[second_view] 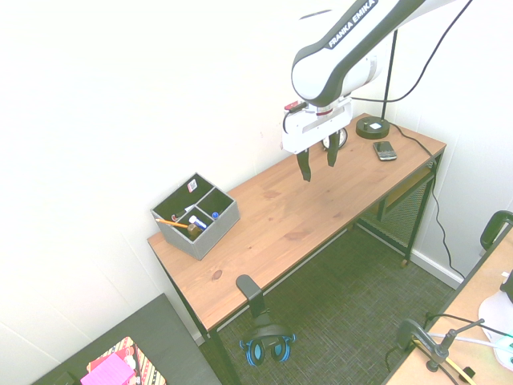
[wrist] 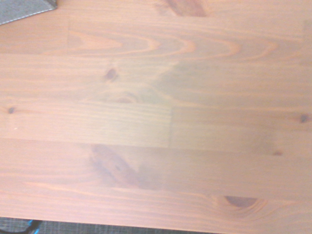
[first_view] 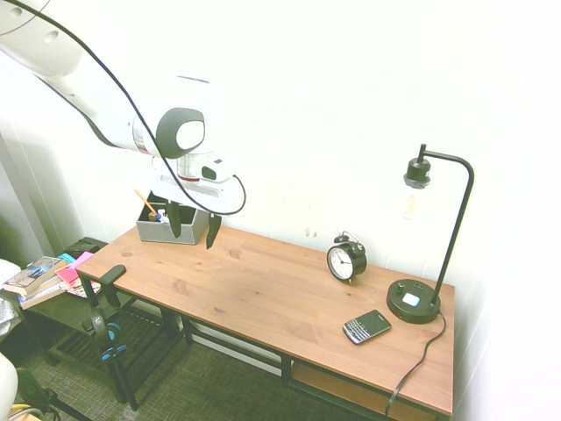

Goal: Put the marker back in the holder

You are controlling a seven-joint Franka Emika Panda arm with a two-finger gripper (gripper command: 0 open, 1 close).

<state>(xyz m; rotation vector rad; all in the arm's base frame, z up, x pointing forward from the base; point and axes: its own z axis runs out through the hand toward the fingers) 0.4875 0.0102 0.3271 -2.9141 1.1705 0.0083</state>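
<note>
First exterior view: jaws (first_view: 193,229) spread wide, empty, pointing down above the bare surface (first_view: 280,294). Holder (first_view: 161,230) partly hidden behind them, at the surface's far-left corner; orange pencil (first_view: 145,203) sticking up out of it. Clock (first_view: 346,260), phone (first_view: 366,326) and lamp (first_view: 415,303) well apart on the other side.

Second exterior view: jaws (second_view: 316,162) apart, nothing between them, over mid-surface. Holder (second_view: 196,215) well off to one side; marker (second_view: 195,220), blue-capped, lying inside a front compartment beside the pencil (second_view: 171,224). Task looks done.

Wrist view: plain wood grain; a grey corner, probably of the holder (wrist: 24,9), at the edge.

Risk: marker leans loosely; a sweep back past the holder could clip the pencil or tip the box.
</note>
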